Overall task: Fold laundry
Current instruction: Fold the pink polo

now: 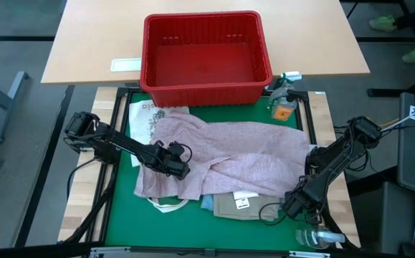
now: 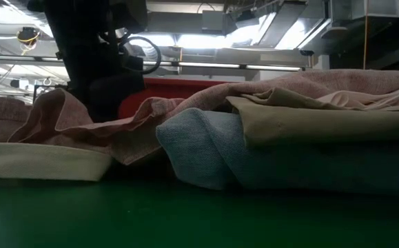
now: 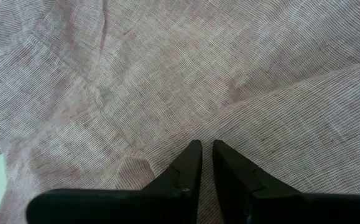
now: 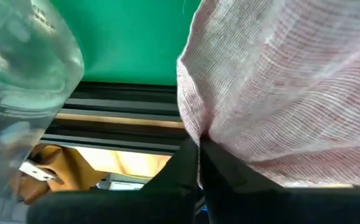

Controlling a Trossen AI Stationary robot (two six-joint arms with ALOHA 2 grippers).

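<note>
The pale pink shirt (image 1: 229, 150) lies crumpled across the green mat (image 1: 121, 208), on top of the other garments. A tan cloth (image 1: 239, 204) and a strip of blue denim (image 1: 207, 203) stick out under its near edge; in the low view the tan cloth (image 2: 309, 120) lies on the denim (image 2: 206, 151). My left gripper (image 1: 177, 166) is down on the shirt's left part, with its fingers nearly together. My right gripper (image 1: 298, 202) is at the shirt's near right corner, shut on cloth. My left gripper (image 3: 207, 149) comes from above with its fingertips (image 3: 194, 152) at a flat stretch of the shirt beside a long fold (image 3: 260, 102). Only a thin slit shows between them, and no cloth is pinched in it. My right gripper (image 4: 199, 146) pinches an edge of the shirt (image 4: 195, 124) between its two fingers. The cloth spreads away from the fingertips in gathered folds, over the mat near the table's right rail.
A red plastic basket (image 1: 206, 57) stands on the tan table beyond the mat's far edge. White printed cloth (image 1: 144, 118) lies at the far left, and more white cloth (image 1: 168, 205) at the near left. A clear plastic bottle (image 1: 316, 236) lies at the near right corner, and small items (image 1: 282, 106) at the far right.
</note>
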